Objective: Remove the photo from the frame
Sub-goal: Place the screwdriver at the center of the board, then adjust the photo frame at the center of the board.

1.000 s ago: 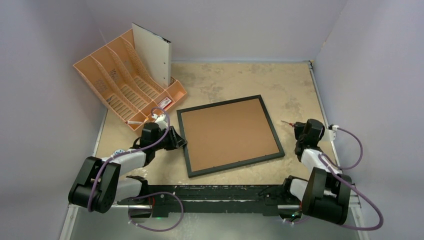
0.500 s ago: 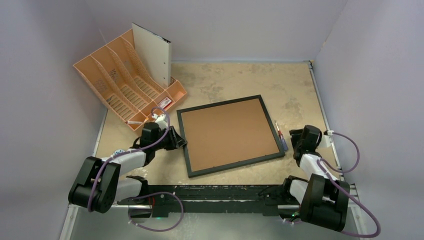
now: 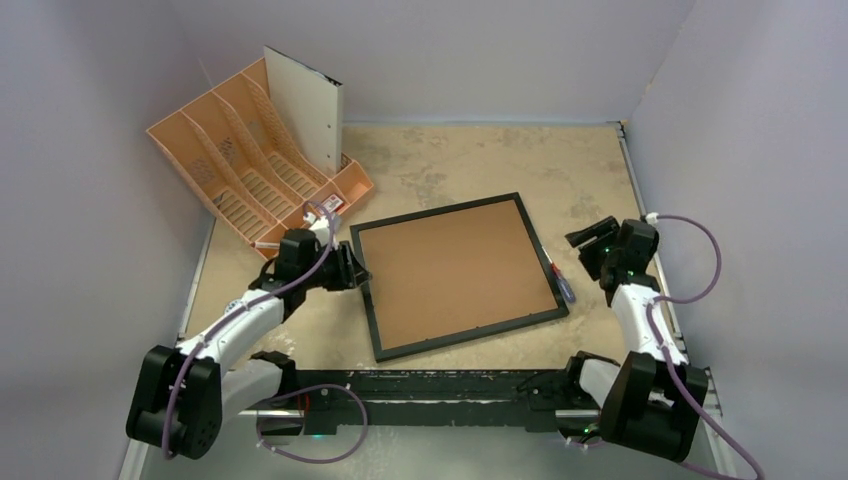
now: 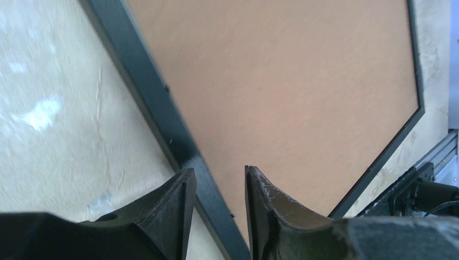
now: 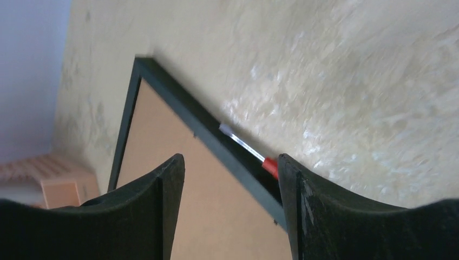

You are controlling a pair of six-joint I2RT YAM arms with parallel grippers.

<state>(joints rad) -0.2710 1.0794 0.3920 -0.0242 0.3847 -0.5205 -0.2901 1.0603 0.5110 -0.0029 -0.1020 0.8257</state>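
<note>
Left wrist, fingers (image 4: 168,216) half-open (astride frame (image 4: 145,81))

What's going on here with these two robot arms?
The black picture frame lies face down on the table, brown backing board up; no photo shows. The left gripper straddles its left rail, jaws open. The right gripper hovers open and empty near a small screwdriver beside the frame's right edge.

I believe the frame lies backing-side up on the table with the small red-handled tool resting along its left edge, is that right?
Not quite. The frame does lie backing-side up on the table, but the small red-handled tool rests along its right edge, not its left, as the top external view shows.
</note>
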